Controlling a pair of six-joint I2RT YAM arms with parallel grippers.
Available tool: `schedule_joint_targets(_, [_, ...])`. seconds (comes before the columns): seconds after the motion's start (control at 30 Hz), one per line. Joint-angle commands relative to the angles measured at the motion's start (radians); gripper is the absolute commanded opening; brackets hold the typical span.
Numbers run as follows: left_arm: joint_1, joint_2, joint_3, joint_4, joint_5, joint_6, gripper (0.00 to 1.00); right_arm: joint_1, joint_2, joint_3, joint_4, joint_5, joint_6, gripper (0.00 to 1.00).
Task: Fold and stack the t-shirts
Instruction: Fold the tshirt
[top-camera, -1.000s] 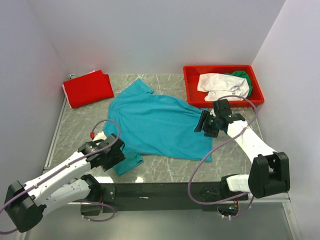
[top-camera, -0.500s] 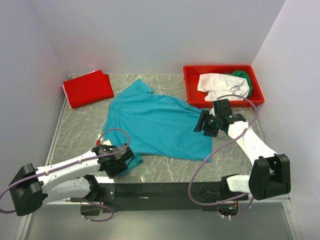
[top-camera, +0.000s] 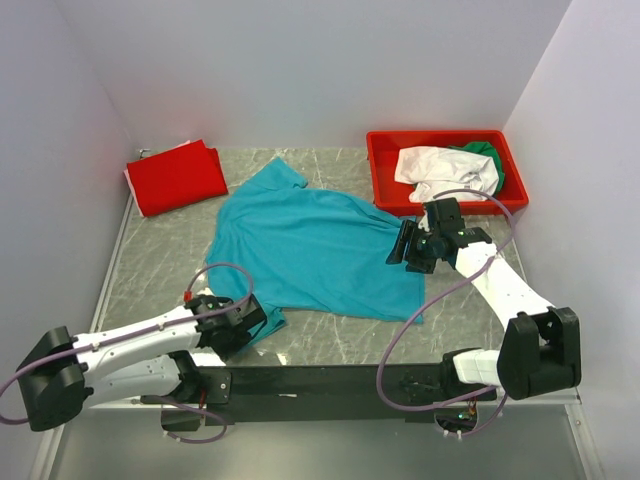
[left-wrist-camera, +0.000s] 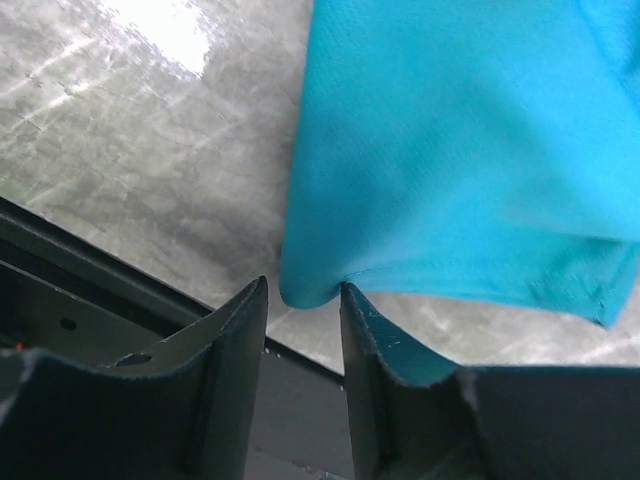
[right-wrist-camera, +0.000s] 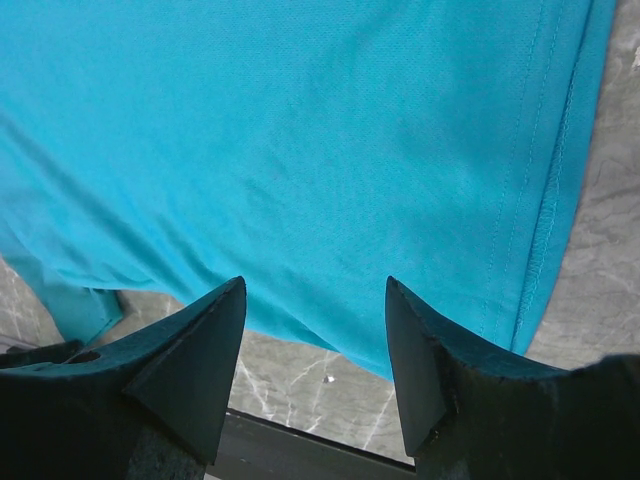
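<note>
My left fingers (left-wrist-camera: 245, 335) stood half closed, a gap between them, around the corner of the teal t-shirt (top-camera: 320, 250) farthest from the red bin (top-camera: 385, 190), not gripping it. My right fingers (right-wrist-camera: 215, 340) gaped wide and empty over the hem nearest the bin. The shirt lay spread on the desk (top-camera: 160, 260), lengthwise toward the bin.

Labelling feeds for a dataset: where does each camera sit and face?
Top external: above, behind the arms, looking down at the table; both arms show.
Left wrist: on the left arm, facing its fingers and the teal t-shirt's corner.
Right wrist: on the right arm, facing its fingers over that shirt.
Shared: all see the teal t-shirt.
</note>
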Motion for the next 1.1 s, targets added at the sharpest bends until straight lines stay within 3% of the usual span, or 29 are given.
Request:
schedule_joint_targets(0.0, [-0.007,0.046,0.022,0.013,-0.044,-0.036,0.40,-0.001,0.007,0.001,0.020,-0.013,-0.012,0.64])
schedule_joint_targets(0.23, [-0.007,0.083,-0.010,0.071,-0.024,-0.033,0.36,-0.001,0.008,0.010,0.010,0.001,-0.017,0.64])
schedule_joint_targets(0.4, [-0.007,0.059,-0.027,0.096,-0.026,-0.018,0.06,-0.001,0.015,0.013,0.003,0.014,-0.017,0.64])
schedule_joint_targets(0.47, [-0.007,0.051,-0.007,0.091,-0.038,-0.002,0.01,-0.001,0.013,0.016,-0.011,0.037,-0.015,0.64])
schedule_joint_targets(0.73, [0.033,0.030,0.125,0.103,-0.162,0.065,0.01,-0.089,0.024,-0.035,-0.043,0.125,0.023,0.65])
schedule_joint_targets(1.07, [0.276,0.157,0.198,0.332,-0.095,0.444,0.01,-0.137,0.050,-0.091,-0.085,0.192,0.031,0.57])
